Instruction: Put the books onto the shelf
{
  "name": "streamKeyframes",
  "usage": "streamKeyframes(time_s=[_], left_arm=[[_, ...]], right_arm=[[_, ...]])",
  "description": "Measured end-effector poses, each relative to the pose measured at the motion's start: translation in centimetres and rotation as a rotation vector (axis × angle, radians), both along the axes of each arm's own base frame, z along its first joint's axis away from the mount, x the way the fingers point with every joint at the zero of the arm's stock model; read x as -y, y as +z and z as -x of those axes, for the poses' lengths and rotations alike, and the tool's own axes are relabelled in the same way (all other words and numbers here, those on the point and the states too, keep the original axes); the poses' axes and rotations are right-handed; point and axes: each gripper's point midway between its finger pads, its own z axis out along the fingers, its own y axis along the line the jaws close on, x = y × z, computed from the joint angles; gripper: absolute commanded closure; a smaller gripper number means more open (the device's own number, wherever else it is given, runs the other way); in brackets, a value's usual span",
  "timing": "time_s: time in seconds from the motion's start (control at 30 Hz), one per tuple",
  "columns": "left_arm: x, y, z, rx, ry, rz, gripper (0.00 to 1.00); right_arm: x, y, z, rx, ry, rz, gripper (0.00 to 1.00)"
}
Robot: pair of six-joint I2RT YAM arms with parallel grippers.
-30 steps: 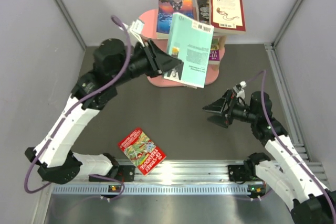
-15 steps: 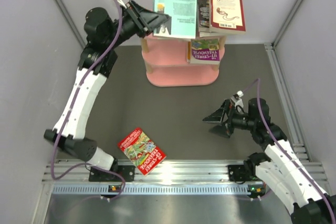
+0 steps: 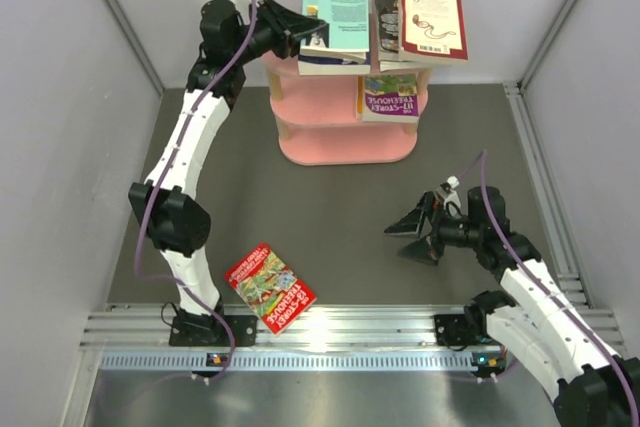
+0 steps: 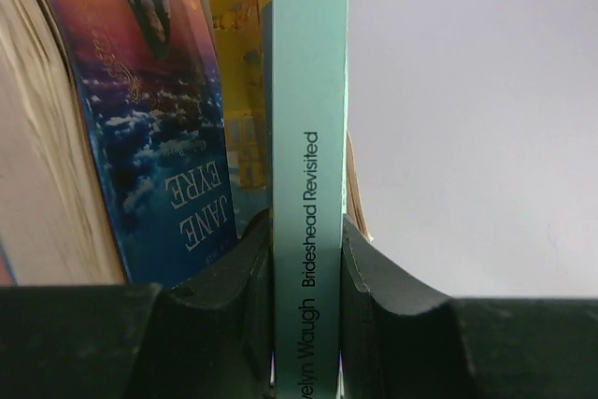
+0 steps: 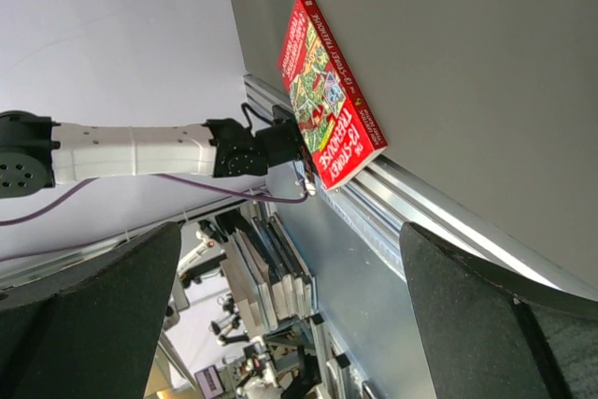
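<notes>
My left gripper (image 3: 308, 33) is shut on the spine of a light teal book (image 3: 336, 9), held over the top board of the pink shelf (image 3: 345, 132). In the left wrist view the teal spine (image 4: 308, 137) sits between the gripper's (image 4: 308, 273) black fingers (image 4: 378, 292), right beside the blue Jane Eyre book (image 4: 173, 175). A maroon-and-cream book (image 3: 433, 23) and a dark book (image 3: 386, 13) lie on the shelf top. A purple-green book (image 3: 391, 97) rests on the middle tier. A red Treehouse book (image 3: 270, 287) lies on the table. My right gripper (image 3: 410, 233) hangs open and empty, the red book (image 5: 329, 100) ahead of it.
A metal rail (image 3: 350, 332) runs along the near table edge by both arm bases. Grey walls close in the left, right and back sides. The left arm (image 3: 185, 157) stretches tall along the left side of the dark mat (image 3: 330, 217).
The left arm has carried the teal book from in front of the shelf back over its top board. The right arm has hardly moved.
</notes>
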Motion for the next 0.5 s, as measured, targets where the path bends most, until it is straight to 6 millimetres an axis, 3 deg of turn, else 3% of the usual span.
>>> streamKeyframes(time_s=[0.1,0.13,0.2,0.23,0.33,0.5], left_arm=[[-1.2,0.5,-0.3,0.006,0.017,-0.007,0.8],[-1.6,0.4,-0.4,0.003,0.024,-0.013,0.63],[-2.2,0.3,-0.6,0.0,0.035,-0.032,0.49],[-2.5,0.2,-0.6,-0.001,0.041,-0.044,0.3],[-2.9,0.1,-0.5,-0.002,0.046,-0.074,0.2],[-2.8,-0.2,-0.7,0.002,0.032,-0.116,0.17]], right_arm=[[0.0,-0.1,-0.1,-0.005,-0.001,0.002,0.0],[0.0,-0.1,-0.2,-0.007,-0.002,0.002,0.0],[0.0,-0.2,-0.2,-0.008,-0.002,0.002,0.0],[0.0,-0.2,-0.3,-0.007,-0.003,0.001,0.0],[-0.1,-0.1,-0.5,-0.002,-0.003,0.0,0.0],[-0.1,0.1,-0.8,0.01,-0.005,-0.003,0.0]])
